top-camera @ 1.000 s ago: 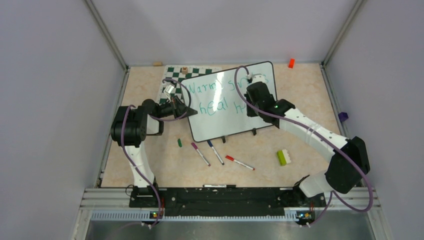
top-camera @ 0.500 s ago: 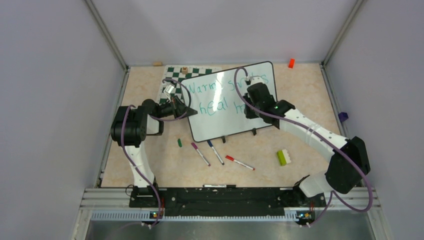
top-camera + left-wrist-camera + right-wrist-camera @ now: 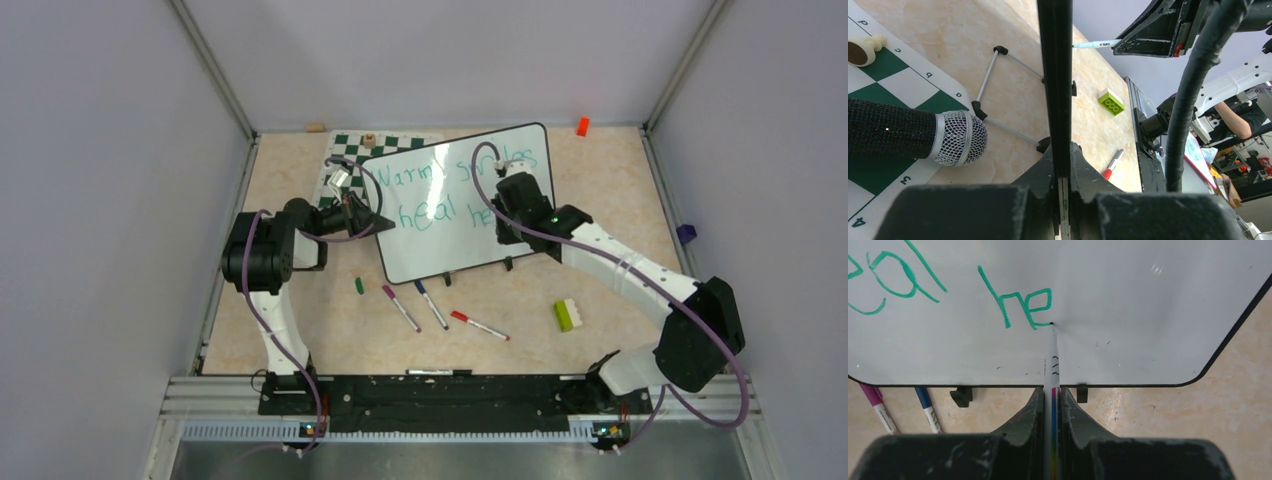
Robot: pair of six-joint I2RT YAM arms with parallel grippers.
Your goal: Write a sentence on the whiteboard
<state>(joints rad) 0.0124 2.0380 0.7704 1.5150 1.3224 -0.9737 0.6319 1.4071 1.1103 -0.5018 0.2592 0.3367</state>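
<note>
The whiteboard point(image 3: 450, 225) stands tilted on the table, its black rim point(image 3: 1054, 75) edge-on in the left wrist view. My left gripper point(image 3: 378, 220) is shut on the board's left edge, both jaws pressed on the rim point(image 3: 1063, 165). The sentence point(image 3: 435, 195) in teal-green reads "Warm smiles" above "heal he"; "he" point(image 3: 1018, 302) shows close in the right wrist view. My right gripper point(image 3: 500, 215) is shut on a white marker point(image 3: 1052, 365), whose tip touches the board at the end of the "e". Two black clips point(image 3: 962, 395) sit on the board's lower edge.
The green-and-white chess mat point(image 3: 345, 160) lies behind the board with a microphone point(image 3: 923, 137) and a pawn point(image 3: 863, 49) on it. Purple, blue and red markers point(image 3: 432, 305), a green cap point(image 3: 359, 285) and a green-white brick point(image 3: 567, 314) lie in front. An orange block point(image 3: 582, 126) sits at the back.
My right gripper has moved down and slightly right along the board with the marker, and the "e" after "h" has been drawn. The left arm has not moved.
</note>
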